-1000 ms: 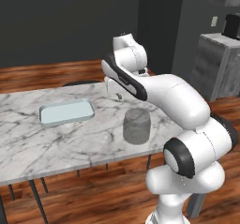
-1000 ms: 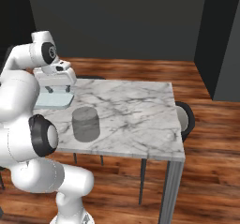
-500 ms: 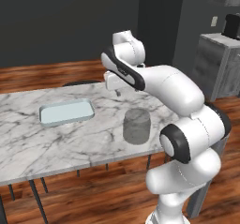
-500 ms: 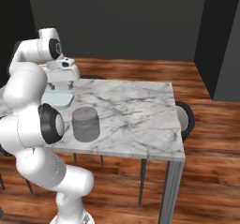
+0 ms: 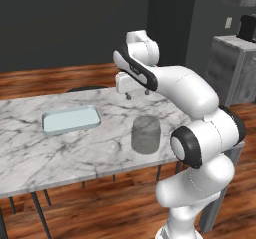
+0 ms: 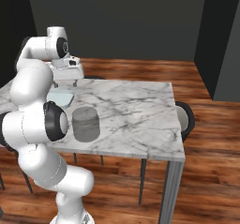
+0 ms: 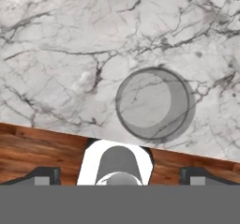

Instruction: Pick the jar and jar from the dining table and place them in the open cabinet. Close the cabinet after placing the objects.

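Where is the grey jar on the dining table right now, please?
The jar stands upright near the dining table's front edge, to the right of the pale blue tray, with the open hand above it and slightly to its left.

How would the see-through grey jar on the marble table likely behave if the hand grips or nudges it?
The jar looks rigid, so it probably keeps its shape under a grip. It is squat and wide, standing upright on the dining table, so a nudge would likely slide it rather than tip it. Its smooth round wall may slip between the fingers of the open hand.
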You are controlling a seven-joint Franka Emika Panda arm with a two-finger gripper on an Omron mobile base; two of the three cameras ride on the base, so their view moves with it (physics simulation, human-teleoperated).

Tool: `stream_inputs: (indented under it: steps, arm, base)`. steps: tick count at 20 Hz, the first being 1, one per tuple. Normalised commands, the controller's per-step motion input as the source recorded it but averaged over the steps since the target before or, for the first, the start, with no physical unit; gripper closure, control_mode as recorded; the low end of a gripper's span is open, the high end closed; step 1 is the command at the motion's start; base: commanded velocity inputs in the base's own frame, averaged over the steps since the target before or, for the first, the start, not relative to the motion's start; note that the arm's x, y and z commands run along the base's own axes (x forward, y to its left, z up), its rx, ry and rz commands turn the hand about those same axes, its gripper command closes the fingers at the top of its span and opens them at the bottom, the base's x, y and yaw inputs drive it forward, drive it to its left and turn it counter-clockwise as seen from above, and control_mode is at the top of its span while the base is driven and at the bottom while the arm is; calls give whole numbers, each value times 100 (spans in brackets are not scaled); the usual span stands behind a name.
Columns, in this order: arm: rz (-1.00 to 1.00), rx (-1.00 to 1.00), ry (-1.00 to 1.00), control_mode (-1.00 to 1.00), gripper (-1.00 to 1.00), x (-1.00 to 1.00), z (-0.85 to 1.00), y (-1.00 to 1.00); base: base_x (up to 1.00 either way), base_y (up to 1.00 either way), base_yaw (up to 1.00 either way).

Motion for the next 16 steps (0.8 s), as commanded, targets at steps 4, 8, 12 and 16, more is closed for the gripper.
stream_inputs:
  steps: [4,8,12,16]
  arm:
    - [4,3,0,-100,-100,4,0,-7]
    - [2,0,1,-100,-100,21,0,0]
    - [6,1,2,-100,-100,27,0,0]
    - [6,1,2,-100,-100,25,-2,0]
  base:
    - [0,0,0]
    - [0,0,0]
    - [0,0,0]
    - [0,0,0]
